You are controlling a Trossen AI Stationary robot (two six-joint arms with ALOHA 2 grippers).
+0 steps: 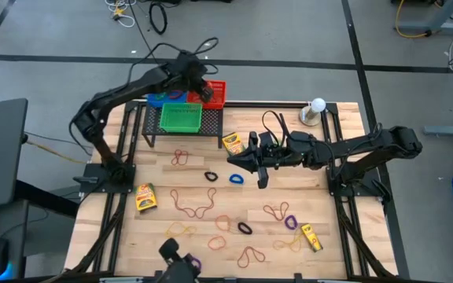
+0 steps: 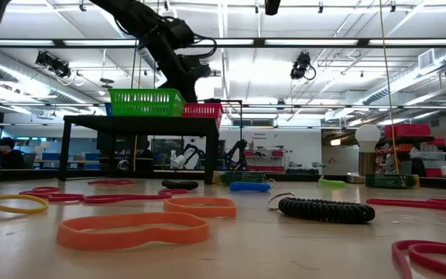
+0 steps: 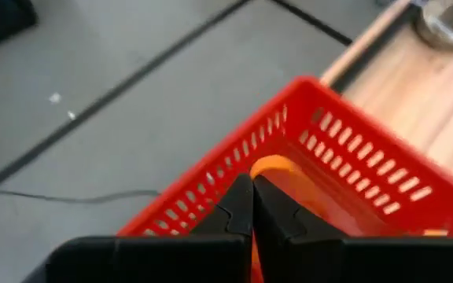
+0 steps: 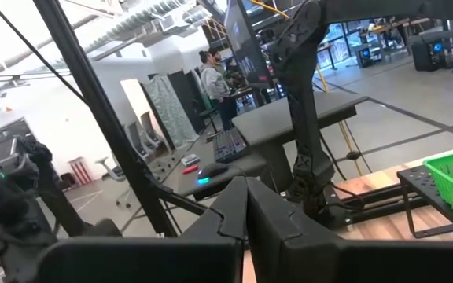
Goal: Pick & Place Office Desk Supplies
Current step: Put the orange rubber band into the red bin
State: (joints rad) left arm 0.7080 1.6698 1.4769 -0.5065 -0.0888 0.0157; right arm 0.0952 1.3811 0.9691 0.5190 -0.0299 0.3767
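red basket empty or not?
Not empty: an orange band lies inside the red basket, past the shut left claw.

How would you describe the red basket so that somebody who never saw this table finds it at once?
Look at the black rack at the table's far edge, on the left arm's side. Three baskets sit on it: a green basket in front, a blue one behind it, and the red basket at the end nearer the table's middle. It is the only red one, and the left gripper hangs over it.

Both arms are matte black, built of chunky jointed links with rounded housings. Thin black cables loop off the left arm (image 1: 132,82) and the right arm (image 1: 352,148). Each ends in two flat, angular black fingers (image 3: 246,208).
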